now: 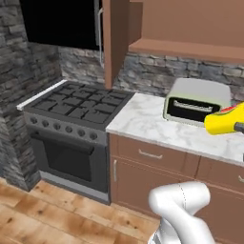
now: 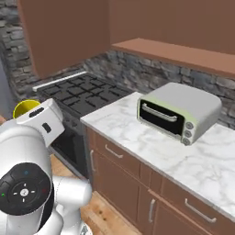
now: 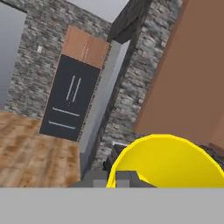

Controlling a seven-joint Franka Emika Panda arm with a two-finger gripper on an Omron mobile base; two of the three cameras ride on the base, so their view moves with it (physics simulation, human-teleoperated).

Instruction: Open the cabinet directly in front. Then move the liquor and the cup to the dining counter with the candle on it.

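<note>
One yellow cup rides in your robot's grip, lying nearly on its side in mid-air out in front of the marble counter, well away from the single toaster oven. The jaws are pinched on the cup's rim; in the hand view the gripper sits at the edge of the wide yellow mouth, with the smooth curved wall arching above it. A red-orange mark shows on the cup's upper side in the left base view. From the right base view a sliver of the yellow rim shows behind the white arm.

You see one brown wooden cabinet above the counter, its left door swung outward and standing edge-on over the seam between stove and counter. The flat underside of the cabinet hangs well above the oven.

One black stove with a grid of dark grates and a row of round knobs stands left of the counter. The toaster oven is pale, rounded at the corners, with one silver bar handle and three knobs. Rough grey stone lines the wall behind. Brown drawers and doors with silver handles sit below the white, grey-veined top. Warm wood planks cover the floor.
</note>
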